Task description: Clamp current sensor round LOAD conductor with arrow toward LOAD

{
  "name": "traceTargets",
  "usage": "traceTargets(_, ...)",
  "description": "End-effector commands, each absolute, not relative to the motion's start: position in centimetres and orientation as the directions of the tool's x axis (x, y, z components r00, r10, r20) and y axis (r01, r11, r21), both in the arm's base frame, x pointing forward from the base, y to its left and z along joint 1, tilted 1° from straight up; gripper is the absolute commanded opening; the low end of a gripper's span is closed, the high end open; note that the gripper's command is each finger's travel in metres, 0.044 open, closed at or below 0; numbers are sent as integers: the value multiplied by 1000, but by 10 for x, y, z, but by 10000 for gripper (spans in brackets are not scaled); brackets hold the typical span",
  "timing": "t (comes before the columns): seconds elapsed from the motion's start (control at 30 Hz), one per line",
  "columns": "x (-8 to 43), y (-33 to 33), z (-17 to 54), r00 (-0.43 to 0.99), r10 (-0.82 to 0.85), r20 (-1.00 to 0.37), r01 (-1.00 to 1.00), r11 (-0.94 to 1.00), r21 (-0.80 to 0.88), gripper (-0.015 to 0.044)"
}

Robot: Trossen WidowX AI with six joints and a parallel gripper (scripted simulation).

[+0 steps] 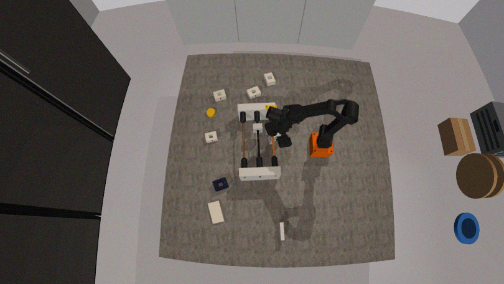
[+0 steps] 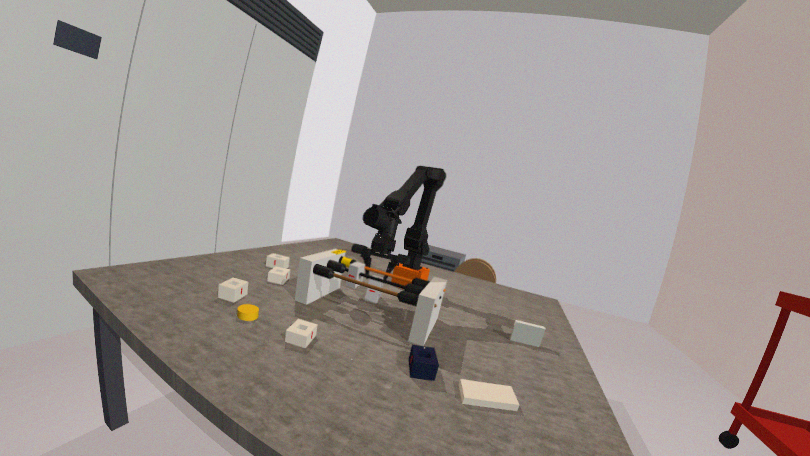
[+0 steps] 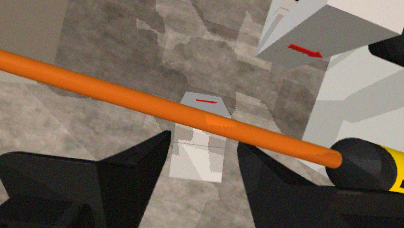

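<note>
The orange conductor [image 1: 273,150] [image 2: 375,271] [image 3: 125,102] runs between the two end blocks; a yellow sleeve [image 3: 398,162] with a black mark sits at one end, by the yellow LOAD plate [image 2: 338,251]. The white-grey sensor [image 1: 270,140] [image 2: 372,294] [image 3: 197,167] stands on the table below this conductor. Its red arrow points toward the yellow-sleeved end. My gripper [image 2: 378,275] [image 3: 204,140] is partly open and empty, pointing down above the sensor, fingertips near the conductor on either side of the sensor in the wrist view. The sensor's jaw opening is hidden.
A second sensor [image 1: 257,127] [image 3: 345,35] sits on the black conductor [image 1: 258,144] beside it. The end blocks [image 1: 252,173] [image 2: 427,317] stand up. Several white blocks, a yellow disc [image 1: 210,112], a dark blue block [image 1: 225,184] and flat white slabs [image 1: 215,212] lie around.
</note>
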State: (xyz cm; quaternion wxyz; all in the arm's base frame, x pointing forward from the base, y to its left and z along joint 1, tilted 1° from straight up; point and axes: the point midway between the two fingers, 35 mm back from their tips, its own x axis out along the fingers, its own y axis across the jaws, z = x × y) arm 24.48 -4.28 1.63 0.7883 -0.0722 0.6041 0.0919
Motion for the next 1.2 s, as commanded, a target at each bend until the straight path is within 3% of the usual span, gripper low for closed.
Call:
traceTargets(0.0,245,-43,16,254,58,-966,-232,973,-3,208)
traceTargets(0.4,245,-43,16,254,58,-966,-232,973,-3,128)
traceTargets(0.57,242,-42,19,244,60,-968,-228,974,3,0)
traceTargets(1.17,183,-46,20,240,59,-969,-228,974,3,0)
